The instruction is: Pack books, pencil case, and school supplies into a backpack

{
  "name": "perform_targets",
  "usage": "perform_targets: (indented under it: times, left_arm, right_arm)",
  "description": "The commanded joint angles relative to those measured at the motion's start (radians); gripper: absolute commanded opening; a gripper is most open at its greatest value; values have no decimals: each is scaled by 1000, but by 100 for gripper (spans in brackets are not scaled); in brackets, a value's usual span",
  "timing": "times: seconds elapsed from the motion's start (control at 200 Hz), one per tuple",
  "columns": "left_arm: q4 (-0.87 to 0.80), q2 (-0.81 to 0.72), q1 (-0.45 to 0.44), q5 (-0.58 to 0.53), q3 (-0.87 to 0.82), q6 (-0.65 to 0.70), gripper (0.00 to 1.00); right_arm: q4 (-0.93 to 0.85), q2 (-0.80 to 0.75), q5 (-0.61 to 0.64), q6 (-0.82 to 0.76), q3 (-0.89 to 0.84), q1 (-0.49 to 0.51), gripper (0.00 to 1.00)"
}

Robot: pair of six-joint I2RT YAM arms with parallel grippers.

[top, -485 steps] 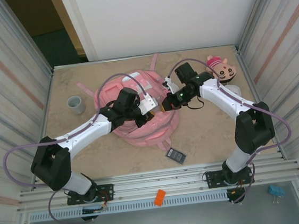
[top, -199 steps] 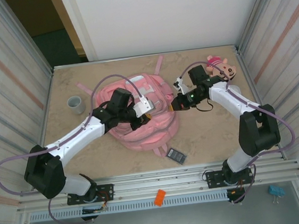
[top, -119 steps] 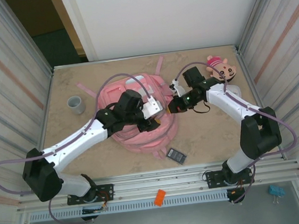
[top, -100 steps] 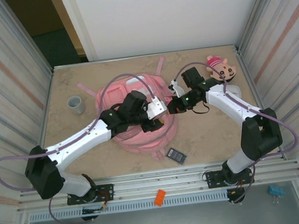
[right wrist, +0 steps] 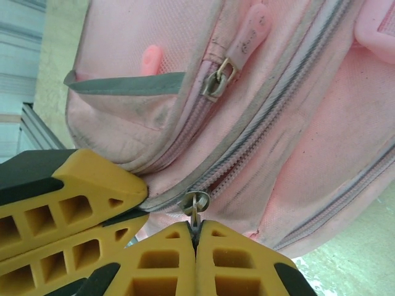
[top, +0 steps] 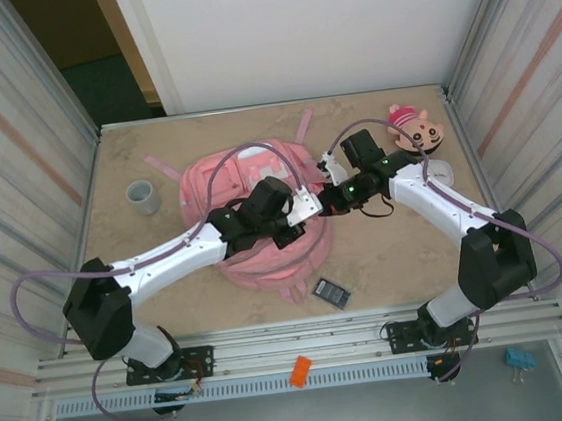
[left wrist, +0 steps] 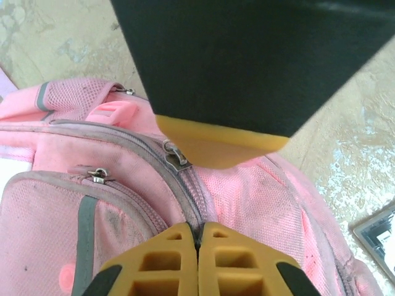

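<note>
Backpack (left wrist: 259,197) zip-up | right jaws clamped on zip pull (right wrist: 196,203) | left jaws shut at the seam | tug steady along the track, no yanking

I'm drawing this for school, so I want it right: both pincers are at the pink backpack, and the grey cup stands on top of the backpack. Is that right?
Not quite. The grey cup isn't on top of the pink backpack. It stands on the table to the backpack's left, apart from it, as the top view shows. The left pincer and right pincer are at the backpack, as you said.
</note>
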Motion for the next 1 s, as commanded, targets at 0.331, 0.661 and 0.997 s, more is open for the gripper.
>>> perform_targets:
  times: [0.331,0.661,0.997]
  left_arm:
    - [-70,-167,30,301,-84,172,0]
    - [-122,-179,32,355,-61,218,0]
    - [-91,-177,54,330,-69,195,0]
  right_arm:
    - [271,103,100,181,-22,-121,0]
    - [413,283,137,260,95,-174,0]
    - [426,328,71,248,185,-193,0]
